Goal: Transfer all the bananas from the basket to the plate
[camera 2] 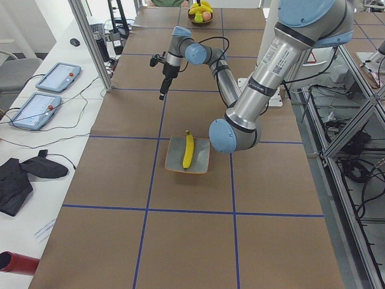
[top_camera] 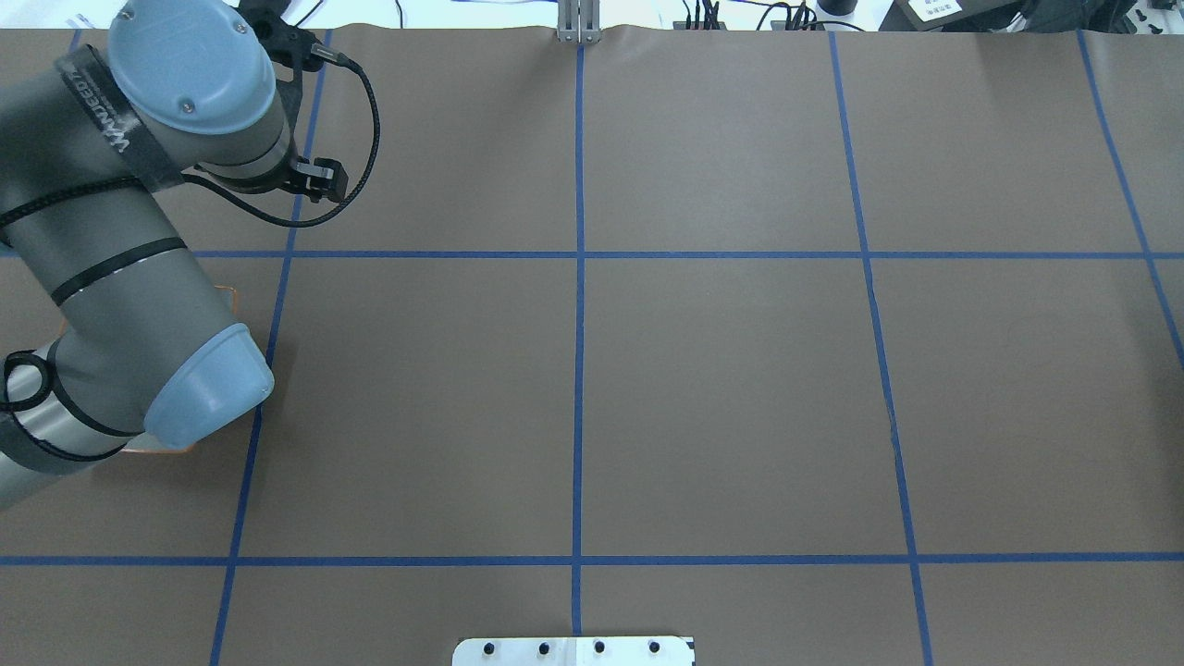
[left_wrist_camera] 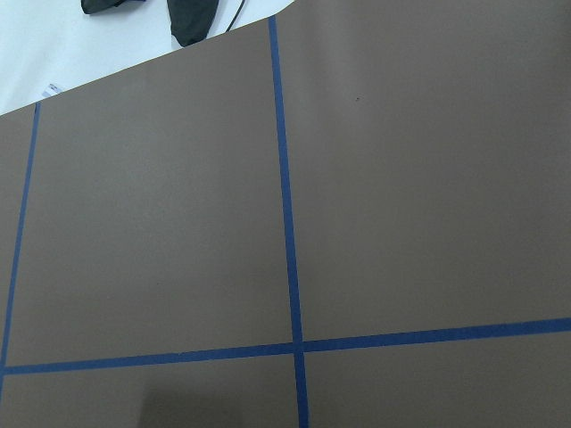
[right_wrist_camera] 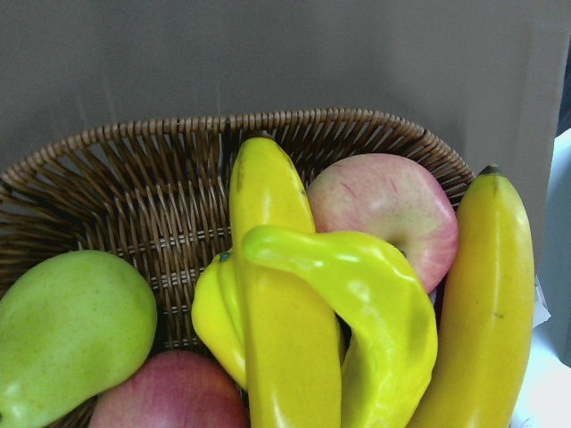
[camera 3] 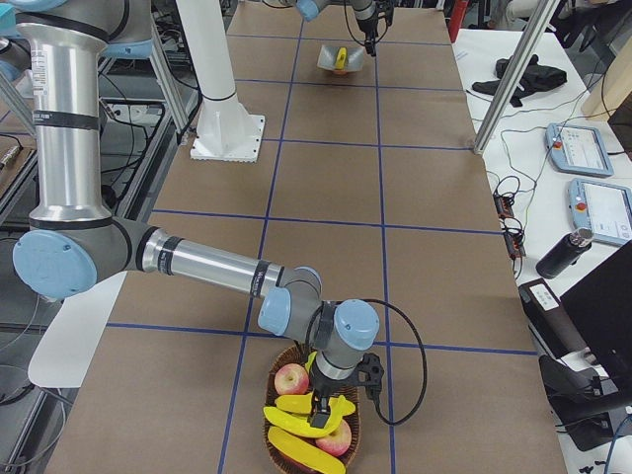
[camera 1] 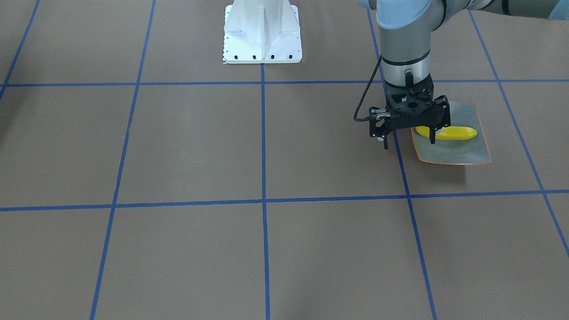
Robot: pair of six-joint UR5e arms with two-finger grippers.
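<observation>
One yellow banana [camera 1: 449, 133] lies on the square grey-green plate [camera 1: 453, 153] with the orange rim. My left gripper [camera 1: 409, 142] hangs open and empty above the table, beside the plate's edge. In the overhead view my left arm hides most of the plate [top_camera: 228, 292]. At the other end of the table, the wicker basket [right_wrist_camera: 178, 129] holds three bananas [right_wrist_camera: 277, 339], two apples [right_wrist_camera: 384, 205] and a green pear [right_wrist_camera: 71, 330]. My right gripper [camera 3: 318, 403] hovers above the fruit in the basket. Only the side view shows it, but it is open.
The white robot base [camera 1: 262, 35] stands at the table's middle rear. Two tablets [camera 2: 57, 75] and a black cloth [camera 2: 24, 174] lie on the side bench past the left end. A metal post [camera 2: 96, 48] stands at that corner.
</observation>
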